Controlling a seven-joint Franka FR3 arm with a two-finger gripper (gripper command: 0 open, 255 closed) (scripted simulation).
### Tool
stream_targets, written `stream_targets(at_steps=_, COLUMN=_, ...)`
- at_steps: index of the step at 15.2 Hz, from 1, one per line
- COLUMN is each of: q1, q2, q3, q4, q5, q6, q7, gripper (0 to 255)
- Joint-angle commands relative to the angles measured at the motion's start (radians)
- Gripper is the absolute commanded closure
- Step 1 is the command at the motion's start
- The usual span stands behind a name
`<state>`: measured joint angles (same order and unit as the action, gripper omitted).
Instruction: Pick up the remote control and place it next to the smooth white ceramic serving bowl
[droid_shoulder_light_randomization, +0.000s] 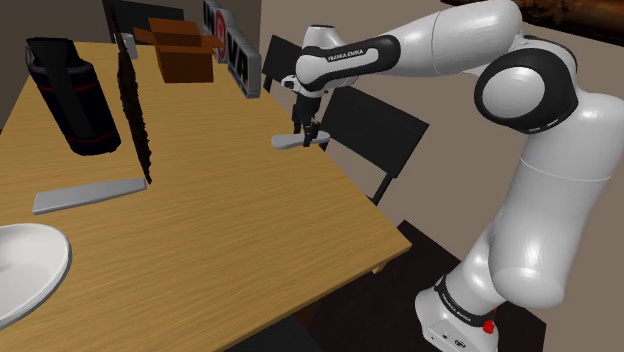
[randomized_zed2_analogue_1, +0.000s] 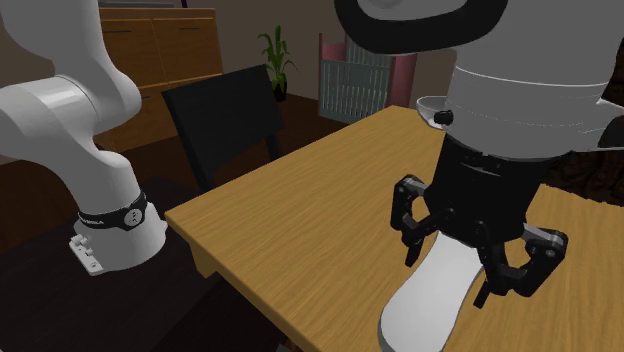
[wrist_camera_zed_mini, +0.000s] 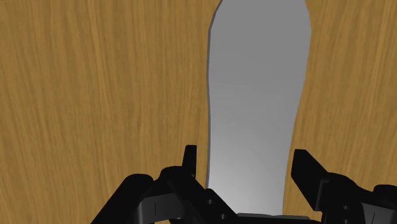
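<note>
1. The remote control (wrist_camera_zed_mini: 257, 83) is a flat, plain pale-grey slab, long and narrow, with a rounded far end and a slightly waisted outline. No buttons are drawn on it. It lies flat on the table (droid_shoulder_light_randomization: 250, 230), near the edge that faces the black chair (droid_shoulder_light_randomization: 375, 135).
2. The tabletop is smooth wood with a warm, streaky grain running along its length, which is plain in the wrist view (wrist_camera_zed_mini: 95, 83).
3. The gripper (wrist_camera_zed_mini: 245, 159) is black and angular and points straight down over the near end of the remote. Its fingers stand apart and straddle the remote's width, one on each long side, without clasping it. A sliver of wood shows between one fingertip and the grey edge.
4. In the second exterior view, the gripper (randomized_zed2_analogue_1: 465, 250) stands low over the remote (randomized_zed2_analogue_1: 430, 300), which looks nearly white there.
5. In the shoulder view, the gripper (droid_shoulder_light_randomization: 308, 135) and remote (droid_shoulder_light_randomization: 285, 143) are well apart from the serving bowl (droid_shoulder_light_randomization: 25, 265). The bowl is smooth, white, round and shallow, and sits at the table's corner on that view's lower left.
6. Between them lie a thin grey rectangular slab (droid_shoulder_light_randomization: 88, 194) and a tall, rough black upright object (droid_shoulder_light_randomization: 135, 110).
</note>
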<state>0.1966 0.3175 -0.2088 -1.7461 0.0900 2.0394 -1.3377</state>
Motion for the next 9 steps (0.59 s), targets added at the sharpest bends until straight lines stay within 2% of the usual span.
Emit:
stream_targets(at_steps=1, q1=0.0, q2=-0.013, q3=-0.001, q4=0.01, q5=-0.003, q6=-0.023, q7=0.002, gripper=255)
stream_targets(at_steps=9, q1=0.001, q2=-0.042, q3=-0.004, q4=0.08, q5=-0.012, q6=-0.12, q7=0.008, gripper=255)
